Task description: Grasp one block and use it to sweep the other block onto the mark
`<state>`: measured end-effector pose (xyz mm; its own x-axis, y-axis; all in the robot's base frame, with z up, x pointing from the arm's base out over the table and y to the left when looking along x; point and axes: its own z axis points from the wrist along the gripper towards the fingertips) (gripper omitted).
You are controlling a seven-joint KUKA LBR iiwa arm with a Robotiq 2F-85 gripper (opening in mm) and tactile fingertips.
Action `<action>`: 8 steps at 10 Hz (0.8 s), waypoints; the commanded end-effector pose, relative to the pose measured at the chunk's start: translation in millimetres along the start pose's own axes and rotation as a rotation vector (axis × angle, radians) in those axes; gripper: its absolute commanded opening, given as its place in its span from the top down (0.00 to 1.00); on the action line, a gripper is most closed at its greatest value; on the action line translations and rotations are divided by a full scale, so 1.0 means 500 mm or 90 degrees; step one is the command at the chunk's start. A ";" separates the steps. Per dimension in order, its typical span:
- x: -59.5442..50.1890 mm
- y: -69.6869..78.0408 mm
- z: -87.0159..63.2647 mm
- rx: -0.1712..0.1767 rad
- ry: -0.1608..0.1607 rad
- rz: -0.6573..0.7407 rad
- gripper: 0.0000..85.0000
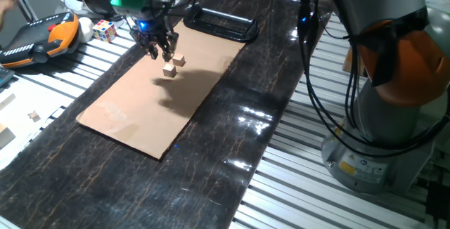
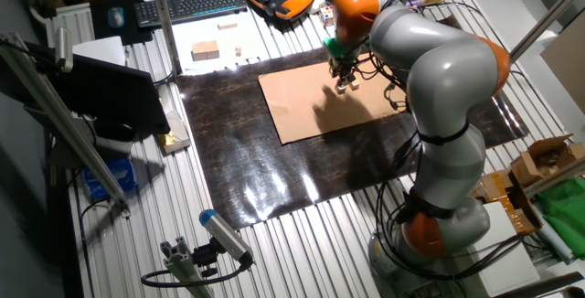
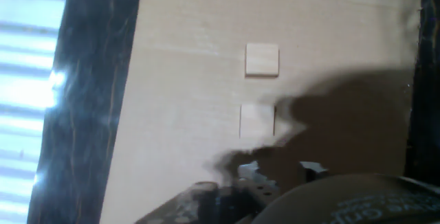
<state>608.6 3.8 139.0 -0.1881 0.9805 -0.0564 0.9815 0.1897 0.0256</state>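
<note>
Two small pale wooden blocks lie close together on the tan cardboard sheet (image 1: 140,102). One block (image 1: 178,60) is a little farther back and the other block (image 1: 169,69) is nearer. In the hand view they are the upper block (image 3: 262,59) and the lower block (image 3: 257,120). My gripper (image 1: 159,49) hovers just above and to the left of them, empty, with its fingers apart. It also shows in the other fixed view (image 2: 344,79). In the hand view the fingers are a dark blur at the bottom edge. The dark dot mark shows in no view.
A black tray frame (image 1: 221,22) lies behind the cardboard. A colourful puzzle cube (image 1: 104,30) and an orange teach pendant (image 1: 42,36) sit at the left. The arm's shadow falls on the cardboard. The arm's base (image 1: 380,116) and cables stand at the right.
</note>
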 end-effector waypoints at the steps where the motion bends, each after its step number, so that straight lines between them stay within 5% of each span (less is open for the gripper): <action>1: 0.006 0.000 -0.004 -0.001 0.004 -0.007 0.99; 5: 0.034 -0.007 -0.029 0.002 0.016 -0.056 0.99; 8: 0.033 -0.015 -0.037 0.003 0.022 -0.094 0.99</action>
<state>597.5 19.4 156.3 -0.3335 0.9424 -0.0261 0.9425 0.3339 0.0137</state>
